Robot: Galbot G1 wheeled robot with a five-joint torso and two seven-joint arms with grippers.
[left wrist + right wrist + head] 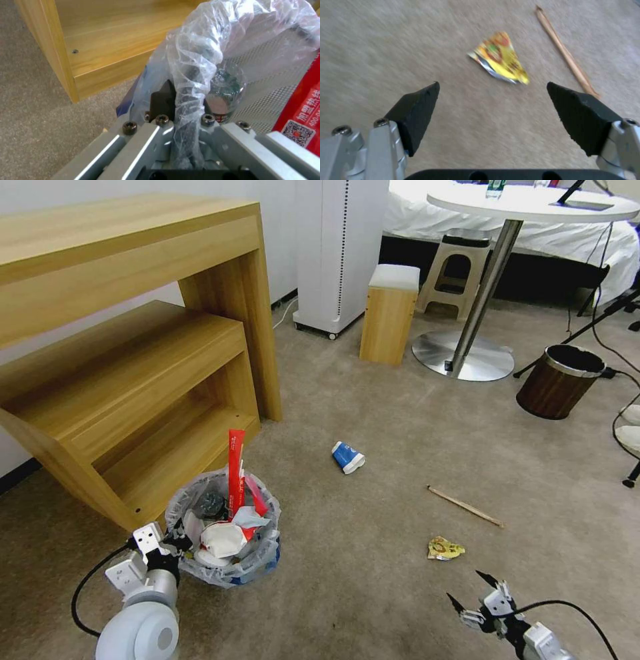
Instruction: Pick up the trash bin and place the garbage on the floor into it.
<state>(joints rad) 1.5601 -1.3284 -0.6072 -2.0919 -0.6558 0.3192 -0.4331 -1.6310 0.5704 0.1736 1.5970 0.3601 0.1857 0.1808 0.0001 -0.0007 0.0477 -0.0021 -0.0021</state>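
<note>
Nearby, wooden shelf [127, 400] flanks trash bin [227, 560].

A wooden desk [133, 313], white appliance [340, 247], wooden stool [390, 317], round table [527, 207] and brown bin [559, 382].
</note>
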